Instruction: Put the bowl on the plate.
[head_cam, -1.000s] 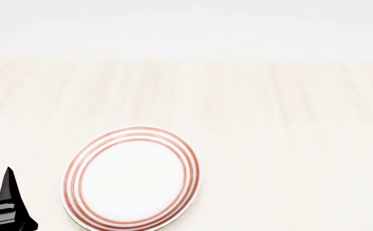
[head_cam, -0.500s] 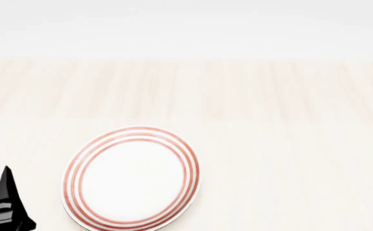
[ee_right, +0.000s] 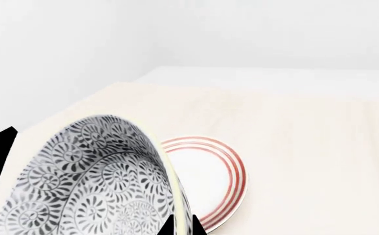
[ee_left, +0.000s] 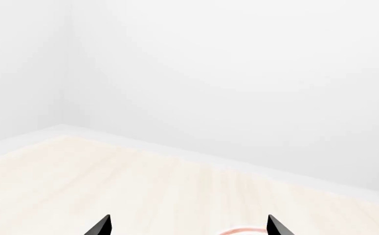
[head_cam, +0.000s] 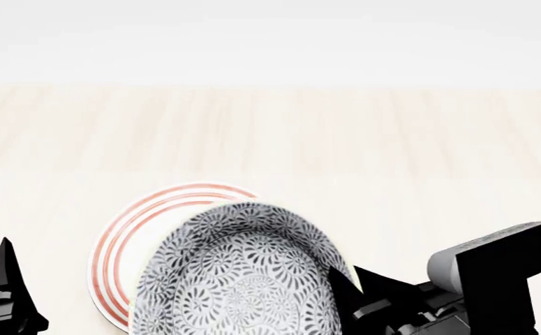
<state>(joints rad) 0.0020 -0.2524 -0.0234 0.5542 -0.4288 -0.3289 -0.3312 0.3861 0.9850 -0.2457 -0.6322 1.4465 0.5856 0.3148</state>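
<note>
The bowl [head_cam: 237,276], grey-black floral with a pale rim, hangs tilted over the near right part of the plate [head_cam: 112,255]. My right gripper [head_cam: 345,278] is shut on the bowl's right rim, one finger inside and one outside. In the right wrist view the bowl [ee_right: 91,181] fills the foreground, with the right gripper [ee_right: 184,228] pinching its yellowish edge. The red-ringed plate [ee_right: 209,176] lies behind it. Whether bowl and plate touch I cannot tell. My left gripper [ee_left: 188,227] is open and empty, left of the plate, with a sliver of the plate's rim [ee_left: 241,230] between its fingers.
The pale wooden tabletop [head_cam: 391,153] stretches far behind and to the right of the plate. A white wall [ee_left: 241,73] bounds its far edge. A dark finger [head_cam: 8,276] of the left gripper stands at the head view's lower left.
The bowl and my right gripper have come into the head view from the lower right and now cover much of the plate. The left gripper has barely shifted.
</note>
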